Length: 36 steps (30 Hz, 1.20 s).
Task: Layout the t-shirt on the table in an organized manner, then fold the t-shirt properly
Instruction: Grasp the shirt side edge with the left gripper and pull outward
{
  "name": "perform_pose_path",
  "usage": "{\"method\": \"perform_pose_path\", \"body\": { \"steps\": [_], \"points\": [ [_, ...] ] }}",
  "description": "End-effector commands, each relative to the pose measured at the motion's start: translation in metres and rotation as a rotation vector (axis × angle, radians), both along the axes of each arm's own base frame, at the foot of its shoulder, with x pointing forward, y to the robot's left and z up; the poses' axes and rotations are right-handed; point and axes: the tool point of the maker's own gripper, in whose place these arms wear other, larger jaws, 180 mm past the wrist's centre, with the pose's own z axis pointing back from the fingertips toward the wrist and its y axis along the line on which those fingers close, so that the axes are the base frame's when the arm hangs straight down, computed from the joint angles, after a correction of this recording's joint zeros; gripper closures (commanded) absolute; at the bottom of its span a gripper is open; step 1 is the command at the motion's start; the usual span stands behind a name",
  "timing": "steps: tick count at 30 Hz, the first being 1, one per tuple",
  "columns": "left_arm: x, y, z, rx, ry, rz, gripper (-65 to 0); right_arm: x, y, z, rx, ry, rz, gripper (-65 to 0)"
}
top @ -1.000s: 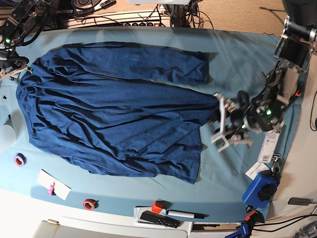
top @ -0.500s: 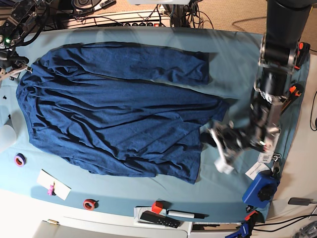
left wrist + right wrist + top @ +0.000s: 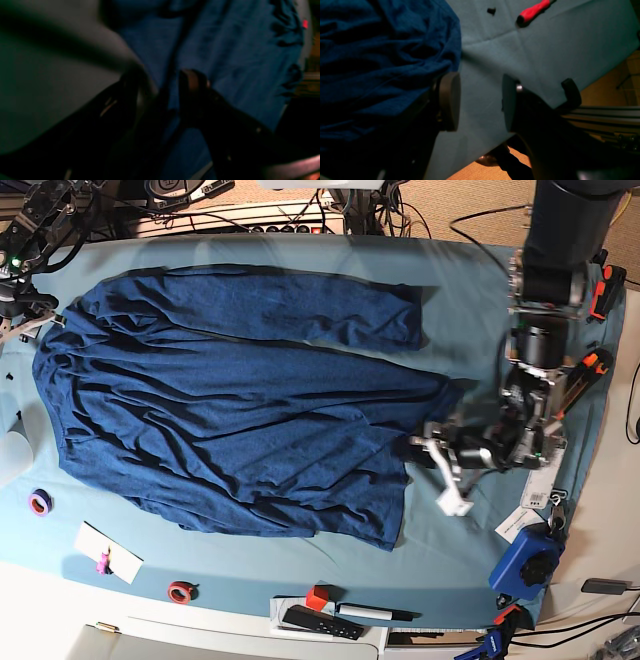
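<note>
The t-shirt [image 3: 230, 395] lies spread across the table [image 3: 470, 290], rumpled, with creases running through the body and one sleeve stretched toward the far edge. It covers most of the left and middle of the teal cloth in the base view; the right side is bare.

The left gripper [image 3: 442, 470] hovers low just beside the shirt's right edge, jaws parted, nothing between them. Its wrist view is dark and blurred, but the two fingers show a gap with blue fabric beyond.

The right gripper [image 3: 480, 100] sits at the opposite end near the table's corner, pads standing wide apart over bare cloth, the shirt's edge just beside one pad [image 3: 448, 100]. It holds nothing.

Handling, as a judgement: soft knit, light and limp. It will drape and bunch when lifted, drag on the table cloth, and will not hold a shape. Pinching one layer risks pulling a ridge rather than moving the whole panel.

Best holds are probably the hem corners and the shoulder seams, where the doubled fabric gives the pads something thicker to pinch. Pull outward from both ends to flatten creases before folding.

A red tool [image 3: 535, 11] lies well clear of the shirt.
</note>
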Motion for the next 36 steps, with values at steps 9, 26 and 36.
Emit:
{"method": "perform_pose_path", "body": {
  "steps": [9,26,36],
  "points": [
    [0.015,-0.013,0.017,0.003,-0.058,-0.018,-21.7,0.006,-0.006,0.017,-0.043,-0.036,0.011,-27.1],
    [0.041,-0.013,0.045,-0.021,-0.155,0.012,-11.4,0.006,-0.006,0.017,-0.043,-0.037,0.012,-27.1],
    [0.045,0.002,0.027,0.082,-0.141,0.073,-11.4,0.006,-0.006,0.017,-0.043,-0.037,0.012,-27.1]
  ]
}}
